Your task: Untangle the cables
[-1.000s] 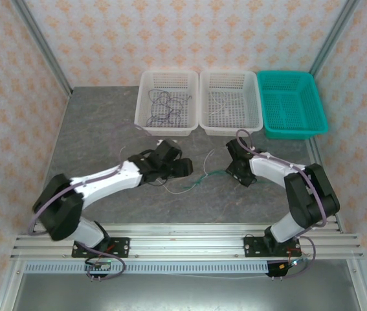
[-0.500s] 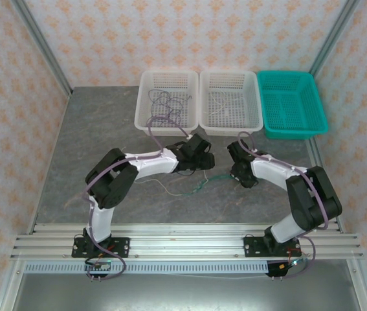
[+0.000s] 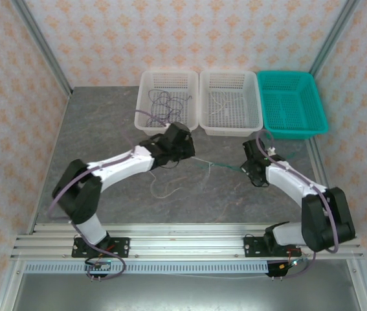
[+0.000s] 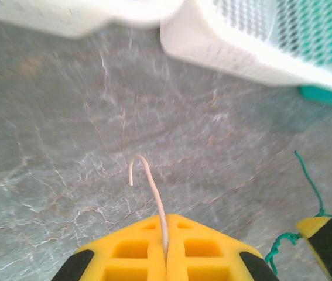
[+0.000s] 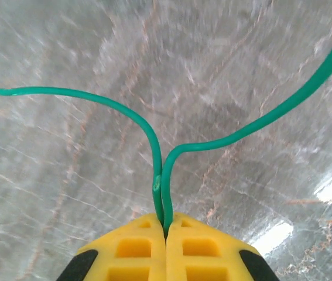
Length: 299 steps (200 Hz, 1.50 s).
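A thin, smooth green cable [image 5: 154, 140], doubled over, is clamped between the yellow pads [image 5: 130, 252] of the right tool [image 5: 166, 227], above the veined grey counter [image 5: 66, 175] toward its right edge. A slim white cable [image 4: 154, 193], hooked at its tip, is pinched in the left tool [image 4: 166, 260], nearer the far edge.
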Available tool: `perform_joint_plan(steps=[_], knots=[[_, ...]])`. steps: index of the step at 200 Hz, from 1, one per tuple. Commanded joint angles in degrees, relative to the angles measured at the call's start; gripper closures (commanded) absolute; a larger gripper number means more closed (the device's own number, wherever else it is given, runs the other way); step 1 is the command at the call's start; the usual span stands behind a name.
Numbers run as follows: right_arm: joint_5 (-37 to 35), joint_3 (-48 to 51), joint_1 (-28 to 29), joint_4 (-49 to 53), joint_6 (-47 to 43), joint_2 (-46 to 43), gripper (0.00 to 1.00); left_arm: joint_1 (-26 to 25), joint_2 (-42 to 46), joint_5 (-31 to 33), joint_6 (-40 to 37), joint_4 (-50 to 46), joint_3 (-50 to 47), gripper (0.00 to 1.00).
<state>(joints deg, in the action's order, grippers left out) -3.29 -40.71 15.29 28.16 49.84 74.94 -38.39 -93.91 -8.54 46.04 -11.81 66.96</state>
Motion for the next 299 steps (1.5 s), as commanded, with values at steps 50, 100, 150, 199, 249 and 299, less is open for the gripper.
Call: perform_joint_plan(steps=[50, 100, 150, 199, 249, 299], knots=[[-12.7, -2.1, -13.8, 11.0, -4.8, -6.8, 1.00, 10.6, 20.5, 6.8, -3.5, -13.4, -6.7, 1.00], [-14.9, -5.4, -18.8, 12.4, -6.0, -6.8, 1.00, 20.8, 30.1, 6.3, -6.3, -20.2, -7.5, 1.00], [-16.3, -7.5, -22.1, 13.8, -7.3, -6.8, 1.00, 34.0, 38.2, 7.2, -10.1, -29.0, -4.2, 1.00], [-1.9, -7.1, -21.0, 7.4, -14.5, -6.8, 1.00, 38.5, 40.5, -4.1, -10.6, -25.9, -0.3, 1.00], [-5.0, -2.7, -17.3, 6.1, -13.3, -3.2, 1.00, 38.3, 42.9, -3.1, -14.2, -24.0, 7.7, 1.00], [-20.3, -2.0, -20.6, 7.7, -9.6, -1.2, 1.00, 40.6, 38.5, 26.8, -19.1, -36.5, 21.7, 1.00]])
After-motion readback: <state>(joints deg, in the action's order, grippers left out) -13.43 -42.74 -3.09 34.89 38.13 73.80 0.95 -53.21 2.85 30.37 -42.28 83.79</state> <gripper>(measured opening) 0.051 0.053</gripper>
